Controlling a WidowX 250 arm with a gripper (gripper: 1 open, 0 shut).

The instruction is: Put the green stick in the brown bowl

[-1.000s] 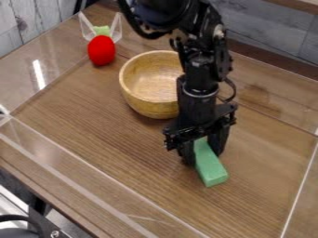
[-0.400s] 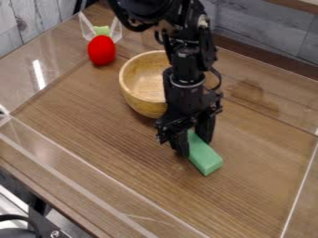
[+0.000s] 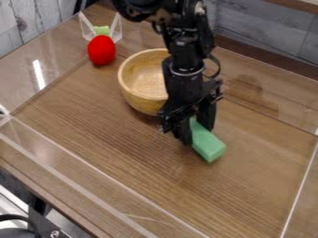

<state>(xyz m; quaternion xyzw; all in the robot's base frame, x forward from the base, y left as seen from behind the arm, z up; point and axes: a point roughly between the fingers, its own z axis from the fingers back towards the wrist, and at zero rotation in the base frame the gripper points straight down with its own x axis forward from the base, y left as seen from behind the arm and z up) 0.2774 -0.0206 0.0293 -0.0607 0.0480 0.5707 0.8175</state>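
Note:
The green stick [image 3: 209, 147] is a flat light green block hanging at a slant just above the wooden table, right of the bowl's front. My gripper [image 3: 189, 128] points straight down and is shut on the stick's upper end, which its dark fingers partly hide. The brown bowl [image 3: 134, 100] is a thick-walled tan wooden bowl, empty, standing just behind and to the left of the gripper. The arm crosses in front of the bowl's right rim.
A red ball-like object [image 3: 99, 49] with a green top sits at the back left, in front of a clear V-shaped stand. Clear plastic walls [image 3: 74, 172] edge the table at the front, left and right.
The gripper has moved slightly up and away, toward the bowl, and rolled a little. The green stick has travelled with it.

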